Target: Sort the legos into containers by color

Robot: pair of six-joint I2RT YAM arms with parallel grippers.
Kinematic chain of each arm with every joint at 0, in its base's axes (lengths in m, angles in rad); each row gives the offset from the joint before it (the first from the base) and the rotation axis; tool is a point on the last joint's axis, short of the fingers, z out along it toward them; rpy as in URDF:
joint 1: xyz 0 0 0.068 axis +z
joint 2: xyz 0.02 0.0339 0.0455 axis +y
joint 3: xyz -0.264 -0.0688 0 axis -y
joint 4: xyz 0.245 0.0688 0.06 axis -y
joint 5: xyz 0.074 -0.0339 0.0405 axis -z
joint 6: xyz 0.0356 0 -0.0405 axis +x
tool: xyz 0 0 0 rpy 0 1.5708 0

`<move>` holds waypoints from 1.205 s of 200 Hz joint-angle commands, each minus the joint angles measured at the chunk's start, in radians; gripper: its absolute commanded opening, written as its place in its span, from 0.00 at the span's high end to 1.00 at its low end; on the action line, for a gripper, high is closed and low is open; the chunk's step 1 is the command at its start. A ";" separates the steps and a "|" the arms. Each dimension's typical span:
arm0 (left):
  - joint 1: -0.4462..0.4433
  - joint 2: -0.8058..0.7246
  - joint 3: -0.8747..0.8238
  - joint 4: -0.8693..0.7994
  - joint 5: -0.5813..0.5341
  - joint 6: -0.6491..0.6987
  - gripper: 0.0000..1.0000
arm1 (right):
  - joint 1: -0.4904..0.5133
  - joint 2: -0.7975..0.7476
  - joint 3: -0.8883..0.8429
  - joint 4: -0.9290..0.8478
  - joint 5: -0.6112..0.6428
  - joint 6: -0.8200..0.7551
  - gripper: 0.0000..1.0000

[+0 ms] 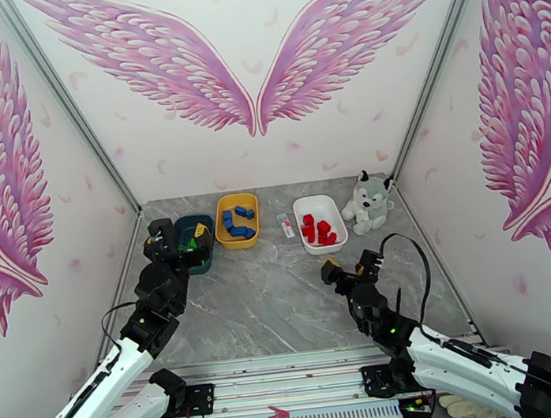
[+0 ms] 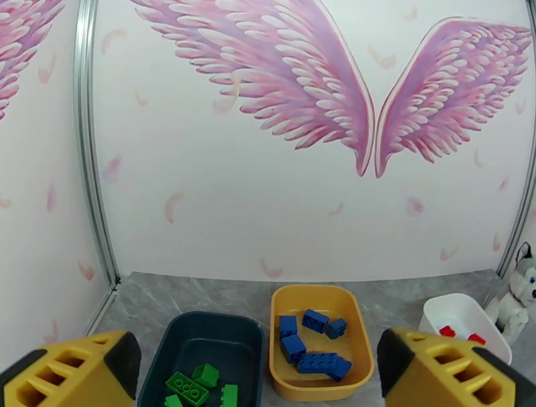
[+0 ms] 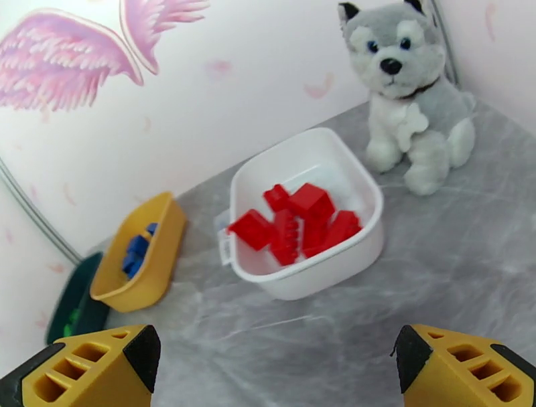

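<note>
Grey stone-look table (image 1: pixel 288 315) first, close to me, with two arms on its near edge. The right gripper (image 1: pixel 351 265) hangs over the bare table a little way in front of the white tray (image 3: pixel 303 155). Its yellow fingers are spread wide and hold nothing. The left gripper (image 1: pixel 188 239) hangs right over the dark teal tray (image 2: pixel 201 316), fingers wide apart too, with nothing in them.

Farther back the three trays sit in a row. The green legos (image 2: pixel 191 385) lie in the teal one, the blue legos (image 2: pixel 315 348) in the yellow tray (image 2: pixel 321 293), and the red legos (image 3: pixel 295 224) in the white one. Every brick I can see is in a tray, so I think the sorting is done.

What could go wrong? The left arm is close above the teal tray. If it pulls back too low, it could bump the rim and spill the green bricks.

A little white-and-red tube (image 1: pixel 285 226) lies between the yellow and white trays. It is too small to read. A toy husky (image 3: pixel 402 100) sits beside the white tray. Behind them, the wall has big pink wings and no words.
</note>
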 commanded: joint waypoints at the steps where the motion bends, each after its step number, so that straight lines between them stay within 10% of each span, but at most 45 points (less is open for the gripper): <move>1: 0.060 0.036 -0.083 0.143 -0.054 0.049 0.01 | -0.067 0.072 0.180 0.142 0.065 -0.280 0.01; 60: 0.249 0.125 -0.342 0.273 -0.141 -0.009 0.01 | -0.308 0.451 0.191 0.217 0.020 -0.533 0.01; 134: 0.362 0.456 -0.352 0.563 -0.013 -0.016 0.01 | -0.460 0.757 0.024 0.797 -0.238 -0.623 0.00; 150: 0.362 0.515 -0.314 0.576 0.032 0.048 0.01 | -0.486 0.689 0.074 0.577 -0.306 -0.571 0.01; 179: 0.419 0.765 -0.435 1.088 0.132 0.058 0.01 | -0.549 0.780 0.079 0.662 -0.451 -0.559 0.00; 241: 0.489 0.693 -0.294 0.693 0.206 -0.027 0.01 | -0.568 0.766 0.113 0.562 -0.434 -0.517 0.01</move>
